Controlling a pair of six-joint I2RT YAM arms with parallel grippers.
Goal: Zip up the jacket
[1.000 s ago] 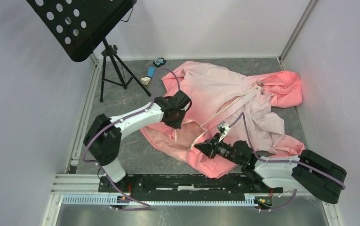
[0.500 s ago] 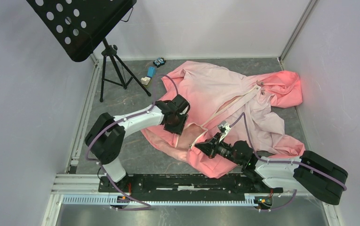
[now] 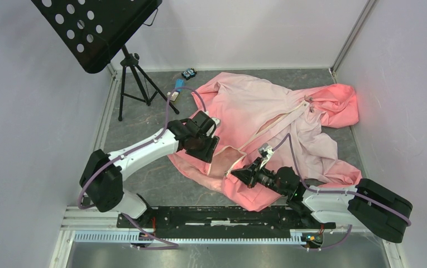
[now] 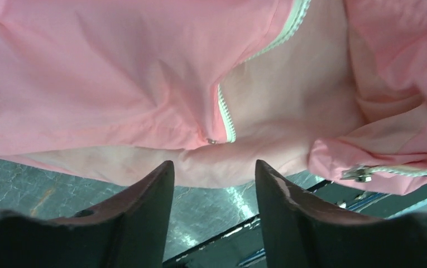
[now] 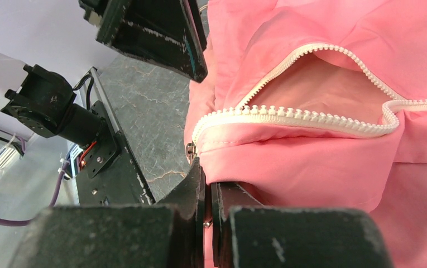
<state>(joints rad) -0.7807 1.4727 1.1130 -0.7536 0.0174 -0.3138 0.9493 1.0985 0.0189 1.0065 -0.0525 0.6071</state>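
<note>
The pink jacket [image 3: 267,111] lies spread on the grey table, its cream zipper [image 3: 272,125] running diagonally and gaping at the lower end. My left gripper [image 3: 202,140] hovers over the jacket's lower left panel, open with nothing between its fingers. In the left wrist view it [image 4: 214,167] sits just short of the hem, where one zipper end [image 4: 225,120] stops. A metal slider [image 4: 358,173] shows at the right. My right gripper [image 3: 238,176] is shut on the jacket's bottom edge beside the zipper's lower end [image 5: 200,131]. The pinched fabric [image 5: 289,167] bulges out of the right gripper [image 5: 206,181].
A black music stand [image 3: 96,28] on a tripod [image 3: 135,84] stands at the back left. Small blue and white items [image 3: 178,86] lie near the jacket's far left corner. White walls close in both sides, and a black rail [image 3: 216,216] runs along the near edge.
My left gripper has opened, let go of the jacket, and risen a little with its elbow swinging left. The right gripper has stayed put, still pinching the hem.
</note>
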